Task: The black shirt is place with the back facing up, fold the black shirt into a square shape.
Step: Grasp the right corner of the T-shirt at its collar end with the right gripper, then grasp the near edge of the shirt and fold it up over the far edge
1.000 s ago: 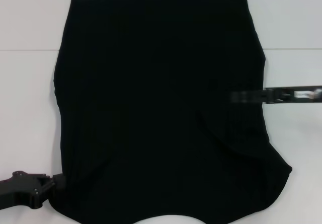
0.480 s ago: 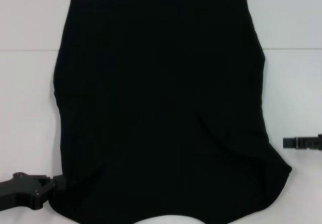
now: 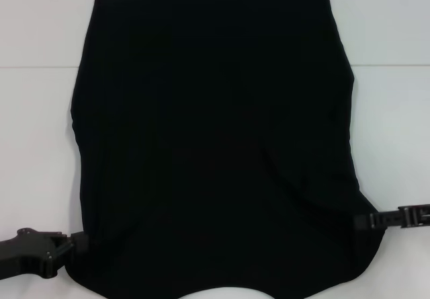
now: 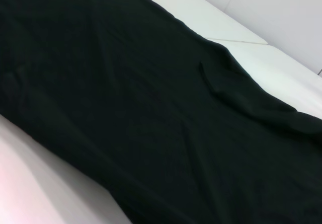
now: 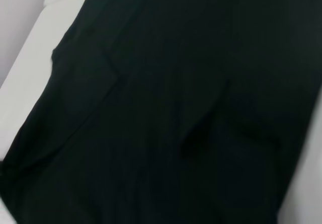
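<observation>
The black shirt (image 3: pixel 215 144) lies flat on the white table (image 3: pixel 37 131), its sides folded in to a rough rectangle with a curved near edge. My left gripper (image 3: pixel 75 244) is at the shirt's near left corner, its tip against the fabric. At the near right edge of the shirt is my right gripper (image 3: pixel 363 221), reaching in from the right. The black shirt (image 4: pixel 151 108) fills the left wrist view, with a small crease in it. The right wrist view also shows mostly the black shirt (image 5: pixel 176 108), with a fold line.
White table surface (image 3: pixel 390 111) borders the shirt on the left, right and far sides. A seam line (image 3: pixel 40 66) crosses the table behind the shirt's middle. Nothing else lies on the table.
My right gripper has left the shirt's mid right side, swung out to the right and come nearer, ending at the near right edge. The left arm has stayed put.
</observation>
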### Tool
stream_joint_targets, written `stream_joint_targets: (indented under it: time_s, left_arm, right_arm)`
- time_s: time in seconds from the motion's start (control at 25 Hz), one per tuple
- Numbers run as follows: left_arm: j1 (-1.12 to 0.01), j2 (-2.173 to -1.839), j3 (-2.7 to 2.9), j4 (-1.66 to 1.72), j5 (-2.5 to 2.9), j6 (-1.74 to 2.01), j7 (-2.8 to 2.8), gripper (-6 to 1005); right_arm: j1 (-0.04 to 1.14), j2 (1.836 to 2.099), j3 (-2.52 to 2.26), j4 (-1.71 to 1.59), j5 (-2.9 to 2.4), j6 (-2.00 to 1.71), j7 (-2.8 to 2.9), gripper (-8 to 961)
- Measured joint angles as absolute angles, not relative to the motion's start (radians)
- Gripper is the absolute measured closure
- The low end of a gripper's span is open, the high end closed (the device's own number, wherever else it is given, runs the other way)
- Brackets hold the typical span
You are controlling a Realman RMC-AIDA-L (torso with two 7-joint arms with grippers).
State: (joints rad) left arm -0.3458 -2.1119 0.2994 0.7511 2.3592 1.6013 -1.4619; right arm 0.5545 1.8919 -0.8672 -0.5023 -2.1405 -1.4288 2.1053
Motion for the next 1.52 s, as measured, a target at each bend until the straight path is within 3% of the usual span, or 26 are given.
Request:
stream_joint_targets:
  time_s: [0.32,0.44,0.64,0.84,1.32,1.52]
  left_arm:
    - [-0.348,-2.112,0.301,0.75,2.359,1.598,-1.462,993]
    - [-0.348,-2.112,0.3,0.75,2.36,1.596,-1.462,993]
    - [-0.35,-2.113,0.298,0.75,2.361,1.593,-1.471,994]
    - [-0.345,-2.115,0.297,0.75,2.361,1.599,-1.499,994]
    - [-0.355,-2.102,0.293,0.767,2.376,1.8,-1.635,993]
    - [-0.352,-2.103,0.292,0.765,2.404,1.881,-1.644,993]
  right_arm:
    - [0.553,1.9,-0.854,-0.509,-2.167,-1.427,2.086,338]
    - [0.549,1.9,-0.855,-0.508,-2.167,-1.423,2.081,551]
    - [0.531,1.902,-0.851,-0.511,-2.166,-1.425,2.055,782]
    - [0.498,1.894,-0.803,-0.516,-2.166,-1.48,2.017,918]
    - [0.403,1.841,-0.751,-0.522,-2.169,-1.623,1.895,919]
    - [0.352,1.838,-0.734,-0.545,-2.197,-1.693,1.839,918]
